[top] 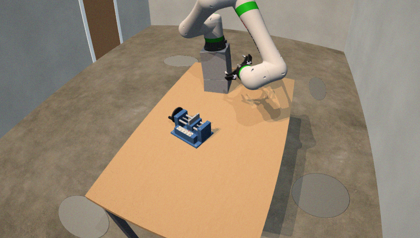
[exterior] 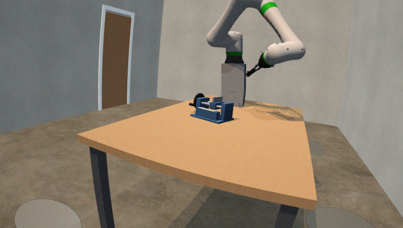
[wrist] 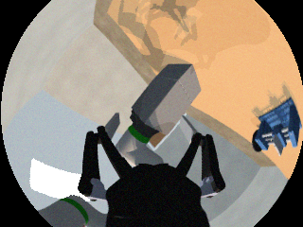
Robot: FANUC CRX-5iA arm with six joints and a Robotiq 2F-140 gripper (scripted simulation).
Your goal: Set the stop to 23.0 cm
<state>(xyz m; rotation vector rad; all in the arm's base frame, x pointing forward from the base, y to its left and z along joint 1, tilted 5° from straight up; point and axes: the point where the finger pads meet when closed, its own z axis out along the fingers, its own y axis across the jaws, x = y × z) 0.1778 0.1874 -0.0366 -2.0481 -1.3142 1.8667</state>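
The black two-fingered end effector [top: 237, 67] [exterior: 247, 73] [wrist: 150, 119] was spread fully open and held nothing, well apart from the black round handwheel [top: 177, 112] [exterior: 198, 97] [wrist: 257, 142]. That wheel was mounted at one end of the blue screw-driven fixture [top: 203, 132] [exterior: 226, 111] [wrist: 278, 122], whose grey upright stop plate [top: 193, 118] [exterior: 217, 99] stood between its end blocks. The fixture sat on the tan wooden bench [top: 188, 176] [exterior: 197, 147] [wrist: 237, 61].

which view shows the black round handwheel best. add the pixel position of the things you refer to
The top view: the black round handwheel [top: 177, 112] [exterior: 199, 99] [wrist: 257, 142] and its crank handle both show there. The exterior view shows them more edge-on; the wrist view gives only a small dark piece near the picture's right side.
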